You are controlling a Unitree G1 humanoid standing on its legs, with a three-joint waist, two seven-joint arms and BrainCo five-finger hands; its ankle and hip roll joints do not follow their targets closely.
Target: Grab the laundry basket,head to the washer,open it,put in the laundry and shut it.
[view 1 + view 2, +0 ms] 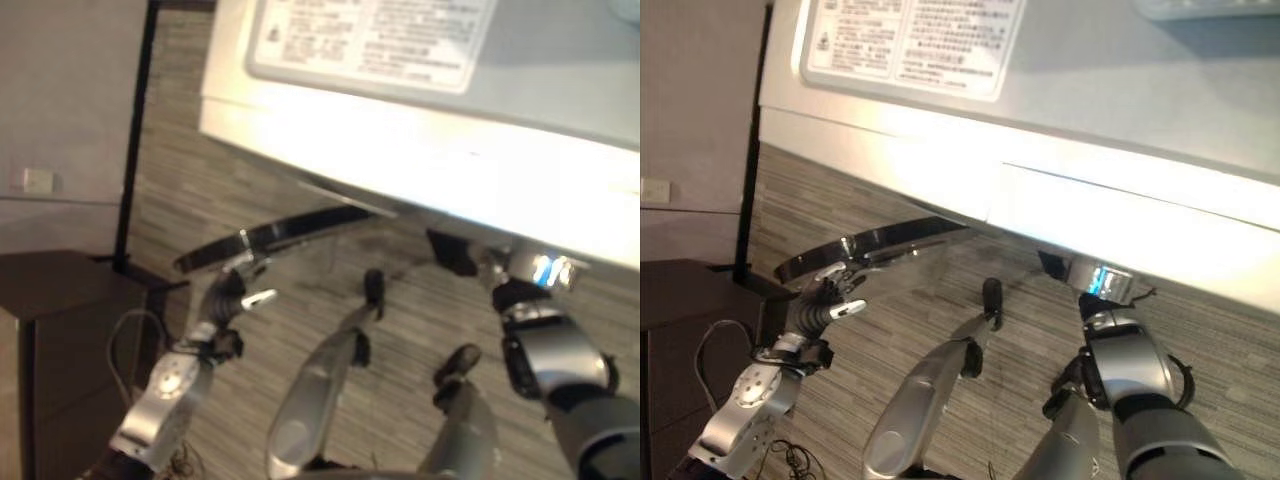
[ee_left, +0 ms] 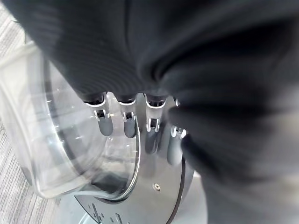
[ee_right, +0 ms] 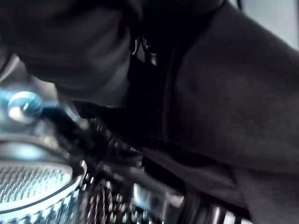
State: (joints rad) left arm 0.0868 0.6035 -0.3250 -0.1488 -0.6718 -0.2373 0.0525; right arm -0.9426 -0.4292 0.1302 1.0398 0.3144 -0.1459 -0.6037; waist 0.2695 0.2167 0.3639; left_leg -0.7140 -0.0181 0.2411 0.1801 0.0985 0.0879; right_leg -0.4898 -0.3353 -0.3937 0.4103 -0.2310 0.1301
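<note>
**Washer door, open, left hand applied**

Washer [image 1: 1060,130]: white front-loader, above the hands.
Door [image 1: 270,238]: swung out, glass bowl [image 2: 70,154] visible.
Left hand [image 2: 135,126]: fingers straight against the door's inner ring.
Right hand [image 1: 460,255]: reaching under the washer front; finger state cannot be told.

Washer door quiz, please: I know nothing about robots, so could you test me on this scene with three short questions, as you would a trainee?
1. True or false: the washer door is shut against the washer.
2. Which hand rests against the door's glass?
A. the left hand
B. the right hand
C. neither hand
3. Fill in the blank: the right wrist view looks at the shiny perforated metal ___ inside the washer.

Key:
1. False. The door stands swung out over the floor.
2. A. Its straight fingers lie on the door's inner side.
3. drum
</note>
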